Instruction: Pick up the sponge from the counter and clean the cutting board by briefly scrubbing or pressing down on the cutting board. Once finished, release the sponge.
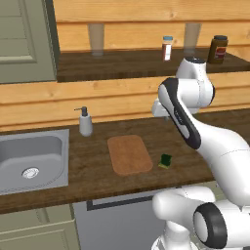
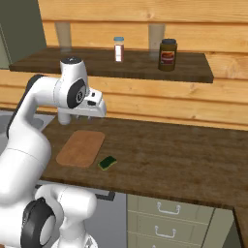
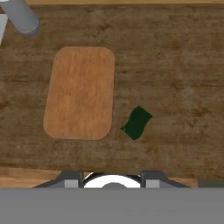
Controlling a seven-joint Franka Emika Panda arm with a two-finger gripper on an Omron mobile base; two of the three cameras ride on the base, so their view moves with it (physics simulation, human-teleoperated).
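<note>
Sponge (image 3: 137,122) lies on counter (image 3: 183,65) beside cutting board (image 3: 81,92).

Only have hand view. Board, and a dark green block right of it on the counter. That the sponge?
Observer: Yes, the sponge. The left base view shows a yellow layer under its green top.
Operator: What's past the board on the far side from it?
Observer: A steel sink set in the counter, beyond the cutting board.
Operator: Anything above the counter?
Observer: A dark wooden shelf on the wall, carrying a dark jar and a small bottle.
</note>
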